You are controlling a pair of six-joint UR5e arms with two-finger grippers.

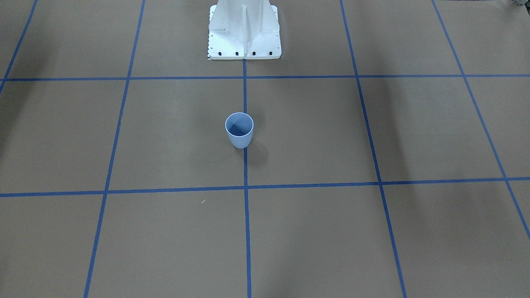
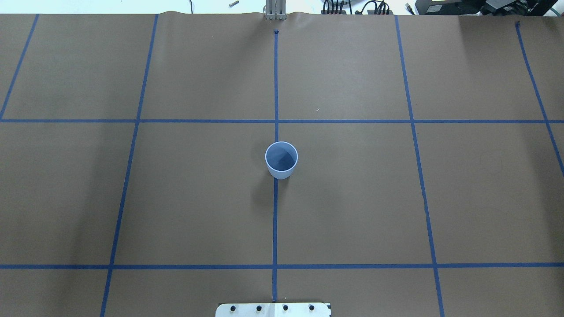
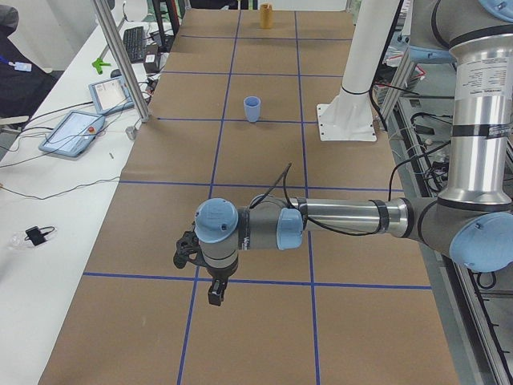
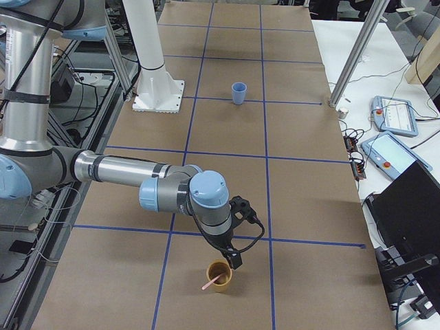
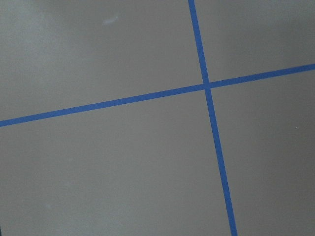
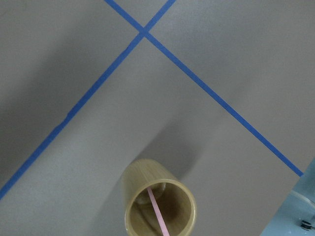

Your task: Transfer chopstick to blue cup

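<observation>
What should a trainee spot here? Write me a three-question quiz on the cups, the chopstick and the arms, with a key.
1. True or false: the pink chopstick stands in the blue cup.
2. Which one hangs close over the tan cup? A) the left end effector B) the right end effector C) neither
3. Fill in: seen from overhead, the blue cup is upright and ____.
Key: 1 false, the chopstick leans in the tan cup. 2 B; the left end effector is over bare table. 3 empty.

Blue cup (image 3: 252, 109) beyond left arm (image 3: 345, 216)
</observation>
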